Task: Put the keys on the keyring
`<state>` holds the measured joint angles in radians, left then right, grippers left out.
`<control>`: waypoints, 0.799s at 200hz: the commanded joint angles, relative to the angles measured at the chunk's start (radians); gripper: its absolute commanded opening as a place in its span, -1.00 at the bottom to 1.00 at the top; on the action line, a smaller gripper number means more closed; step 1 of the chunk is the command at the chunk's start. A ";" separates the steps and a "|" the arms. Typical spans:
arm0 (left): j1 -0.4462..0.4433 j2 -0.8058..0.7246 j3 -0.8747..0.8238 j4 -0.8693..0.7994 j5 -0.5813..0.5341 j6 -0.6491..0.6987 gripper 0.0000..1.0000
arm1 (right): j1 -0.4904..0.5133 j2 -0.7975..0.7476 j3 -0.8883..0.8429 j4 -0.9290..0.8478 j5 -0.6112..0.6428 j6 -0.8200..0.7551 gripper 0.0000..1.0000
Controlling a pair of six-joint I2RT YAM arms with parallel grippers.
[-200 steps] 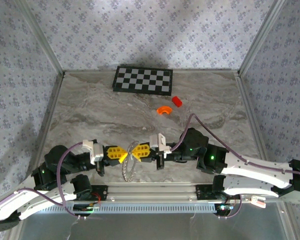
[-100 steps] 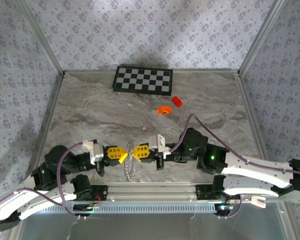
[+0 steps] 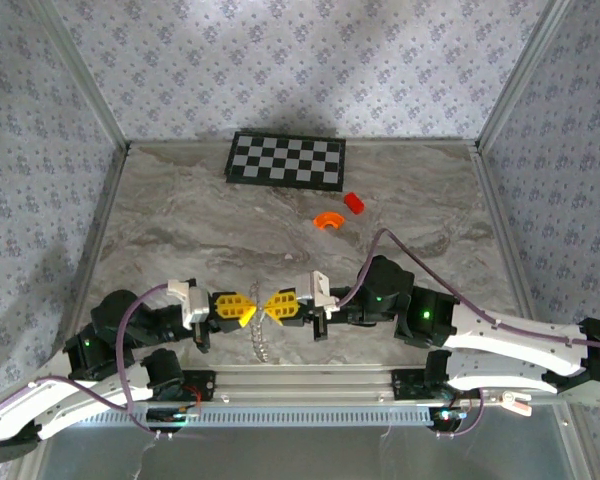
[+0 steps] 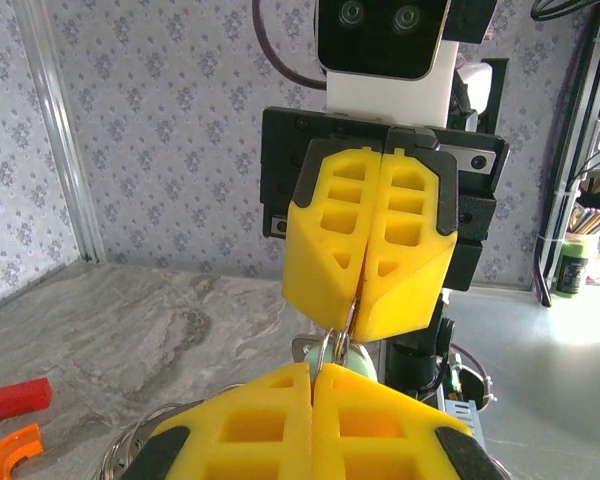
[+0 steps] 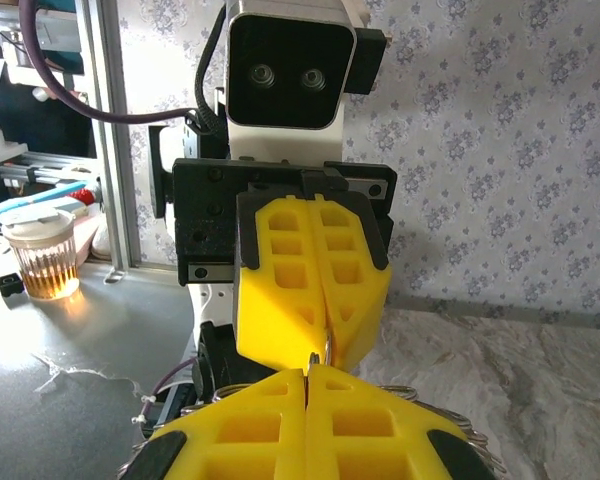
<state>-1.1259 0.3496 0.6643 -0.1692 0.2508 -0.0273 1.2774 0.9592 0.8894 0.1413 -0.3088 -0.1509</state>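
Left hand (image 3: 248, 312), its yellow fingers pressed together, pinches the keyring (image 3: 261, 338) above the near edge of the marble table (image 3: 180, 220), as seen from overhead. Silver loops of the keyring hang from the pinch and trail toward the arms' bases. Just to the right, the right hand (image 3: 270, 305) meets it tip to tip, its jaws likewise closed on the same wire, so the two hands nearly touch with the ring between them.

Farther back, a checkerboard (image 3: 286, 160) lies flat at the far edge of the table. In front of its right end an orange arc (image 3: 328, 220) rests on the marble, with a red block (image 3: 353, 202) just beyond it but not touching. Both lie well apart from the hands.

From the left wrist, the block and arc sit at lower left. The right hand's fingers stand at centre, their seam closed, and a thin wire runs from that seam down to the left hand's own fingertips at the bottom edge. A pale green piece (image 4: 352, 357) sits just behind the wire, too hidden to identify. At far right stands a green bottle (image 4: 572, 265), its label too blurred to read.

From the right wrist, a ribbed clear cup (image 5: 40, 262) stands at left on a grey surface. The left hand's closed fingers face the camera at centre, and wire loops spread beside the right hand's fingers at lower right.
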 commanded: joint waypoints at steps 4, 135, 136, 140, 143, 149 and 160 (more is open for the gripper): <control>0.002 0.008 0.038 0.025 -0.026 -0.009 -1.00 | 0.021 -0.008 0.043 -0.046 -0.013 -0.031 -1.00; 0.002 0.026 0.058 0.003 -0.031 -0.029 -1.00 | 0.043 -0.012 0.081 -0.168 0.051 -0.114 -1.00; 0.002 0.026 0.058 0.004 -0.031 -0.029 -1.00 | 0.043 -0.012 0.081 -0.169 0.053 -0.115 -1.00; 0.002 0.028 0.058 0.003 -0.030 -0.031 -1.00 | 0.044 -0.013 0.083 -0.175 0.055 -0.119 -1.00; 0.002 0.030 0.058 0.003 -0.031 -0.032 -1.00 | 0.045 -0.013 0.084 -0.179 0.058 -0.122 -1.00; 0.002 0.029 0.059 0.004 -0.030 -0.034 -1.00 | 0.046 -0.012 0.085 -0.182 0.061 -0.125 -1.00; 0.002 0.030 0.059 0.002 -0.030 -0.036 -1.00 | 0.048 -0.013 0.086 -0.195 0.066 -0.132 -1.00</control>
<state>-1.1259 0.3752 0.6743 -0.2089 0.2504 -0.0460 1.3052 0.9581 0.9394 -0.0124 -0.2382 -0.2520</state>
